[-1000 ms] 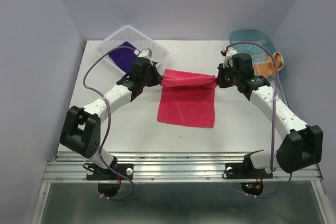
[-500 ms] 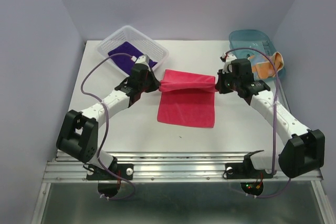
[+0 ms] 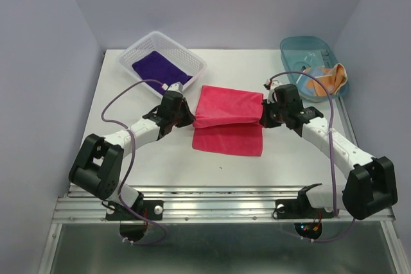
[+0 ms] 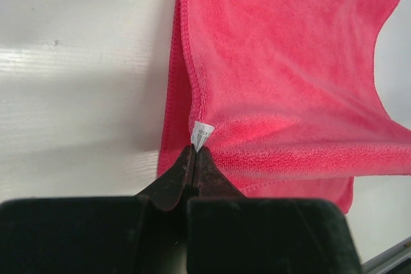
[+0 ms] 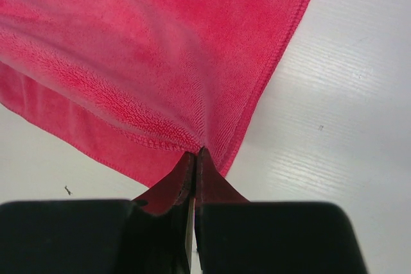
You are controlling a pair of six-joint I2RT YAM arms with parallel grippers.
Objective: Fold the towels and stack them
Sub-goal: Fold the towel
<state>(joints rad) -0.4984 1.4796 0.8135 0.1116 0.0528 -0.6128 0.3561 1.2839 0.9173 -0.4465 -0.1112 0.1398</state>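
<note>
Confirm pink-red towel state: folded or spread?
Mid-fold. The left fingers and right fingers each pinch a corner of the pink-red towel, its upper layer covering only part of the lower one.

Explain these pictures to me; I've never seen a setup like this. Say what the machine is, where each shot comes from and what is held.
These are two robot arms bolted at the near edge of a white table. The wide picture looks down from above and behind them; the two close-ups come from cameras on their wrists. Each arm ends in a two-finger tool. The left tool and right tool are each shut on a corner of a pink-red towel, partly folded over itself. A purple towel lies in a white basket; an orange towel rests on the edge of a blue tray.
</note>
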